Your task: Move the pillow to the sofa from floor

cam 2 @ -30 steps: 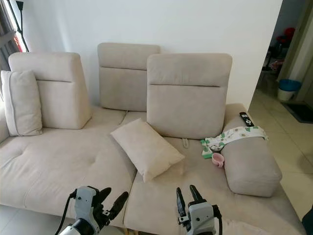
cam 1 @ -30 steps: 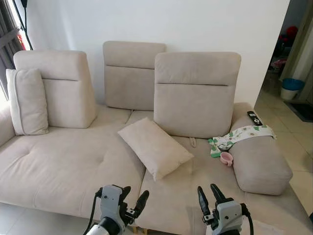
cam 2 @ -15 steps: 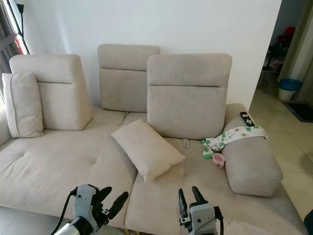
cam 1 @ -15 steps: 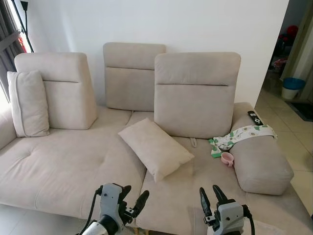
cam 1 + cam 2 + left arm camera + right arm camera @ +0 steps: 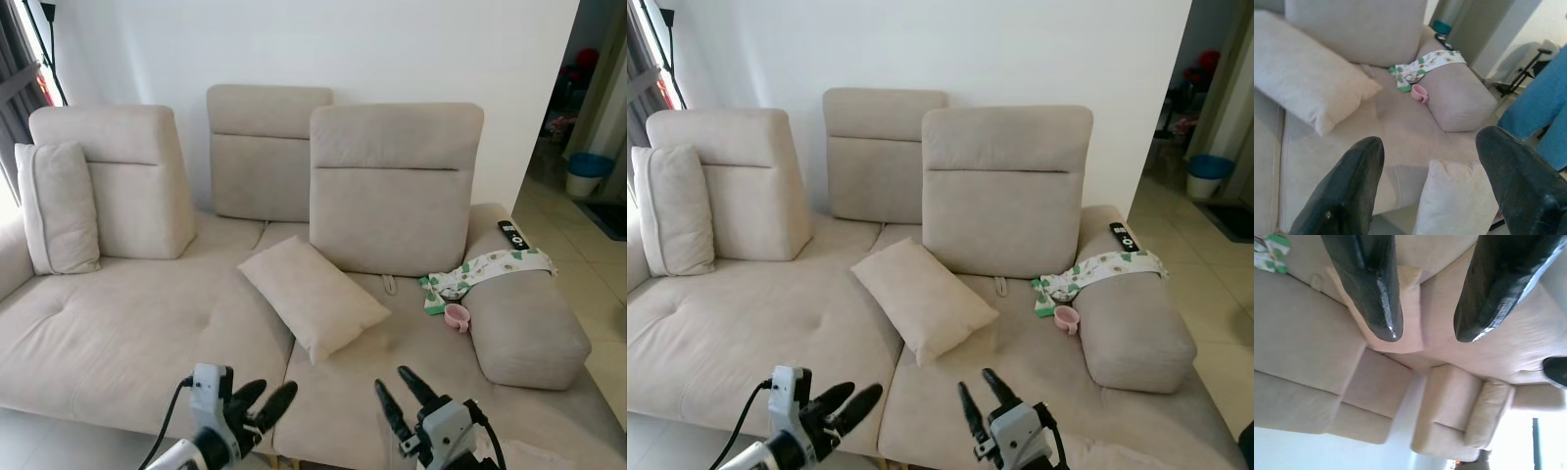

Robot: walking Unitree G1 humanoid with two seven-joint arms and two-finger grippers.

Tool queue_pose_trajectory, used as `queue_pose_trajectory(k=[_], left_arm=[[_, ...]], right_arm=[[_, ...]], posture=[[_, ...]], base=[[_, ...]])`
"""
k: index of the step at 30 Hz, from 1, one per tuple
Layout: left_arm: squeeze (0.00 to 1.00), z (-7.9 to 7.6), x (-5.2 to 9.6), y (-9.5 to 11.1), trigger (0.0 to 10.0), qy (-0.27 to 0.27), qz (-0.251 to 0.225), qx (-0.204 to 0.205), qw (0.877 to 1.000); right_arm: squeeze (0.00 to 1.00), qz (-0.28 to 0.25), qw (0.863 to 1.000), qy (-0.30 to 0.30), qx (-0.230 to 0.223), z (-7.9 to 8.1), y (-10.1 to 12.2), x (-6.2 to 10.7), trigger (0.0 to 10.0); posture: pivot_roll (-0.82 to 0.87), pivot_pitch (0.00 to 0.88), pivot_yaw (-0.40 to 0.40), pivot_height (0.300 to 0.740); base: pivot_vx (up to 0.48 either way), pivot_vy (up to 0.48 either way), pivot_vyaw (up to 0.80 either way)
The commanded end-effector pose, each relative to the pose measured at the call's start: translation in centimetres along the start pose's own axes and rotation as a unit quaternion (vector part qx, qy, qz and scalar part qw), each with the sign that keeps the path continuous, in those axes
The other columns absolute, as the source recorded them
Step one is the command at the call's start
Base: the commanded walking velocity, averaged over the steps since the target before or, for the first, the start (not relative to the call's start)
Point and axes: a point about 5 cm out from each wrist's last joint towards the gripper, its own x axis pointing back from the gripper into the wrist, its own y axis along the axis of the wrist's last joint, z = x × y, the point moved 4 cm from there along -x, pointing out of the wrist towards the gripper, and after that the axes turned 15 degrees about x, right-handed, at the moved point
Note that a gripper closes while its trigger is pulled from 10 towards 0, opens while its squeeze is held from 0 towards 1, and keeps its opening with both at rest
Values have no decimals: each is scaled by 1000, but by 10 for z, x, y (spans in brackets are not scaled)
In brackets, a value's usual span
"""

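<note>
Black-fingered left gripper (image 5: 257, 403) low, open | right gripper (image 5: 402, 399) low, open

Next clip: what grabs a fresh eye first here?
A big beige sofa, with a loose pillow lying askew mid-seat. At its right end a patterned cloth drapes the armrest, a pink cup below it. Both pincers, left and right, hover open at the seat's front edge.

Beige sofa (image 5: 127, 333) — pillow (image 5: 312, 297), patterned cloth (image 5: 485, 269), pink cup (image 5: 456, 316).
</note>
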Motion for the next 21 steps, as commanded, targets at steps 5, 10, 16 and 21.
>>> queue_pose_trajectory(k=[5, 10, 16, 21], left_arm=[[0, 2, 3, 11, 10000, 24, -52, -59, 997], [0, 4, 0, 21, 10000, 69, -94, -84, 990], [0, -3, 3, 4, 10000, 47, -64, -48, 996], [0, 0, 3, 4, 10000, 57, -74, -42, 995]], right_arm=[[0, -11, 998, 11, 67, 1, 3, -1, 10000], [0, -6, 995, -44, 92, -14, 3, -3, 10000], [0, 20, 995, -83, 50, -18, -3, 3, 10000], [0, 31, 994, -103, 35, -19, -6, 5, 10000]], posture=[[83, 0, 43, 740], [90, 0, 28, 740], [91, 0, 19, 740], [89, 0, 22, 740]], base=[[0, 0, 0], [0, 0, 0], [0, 0, 0], [0, 0, 0]])
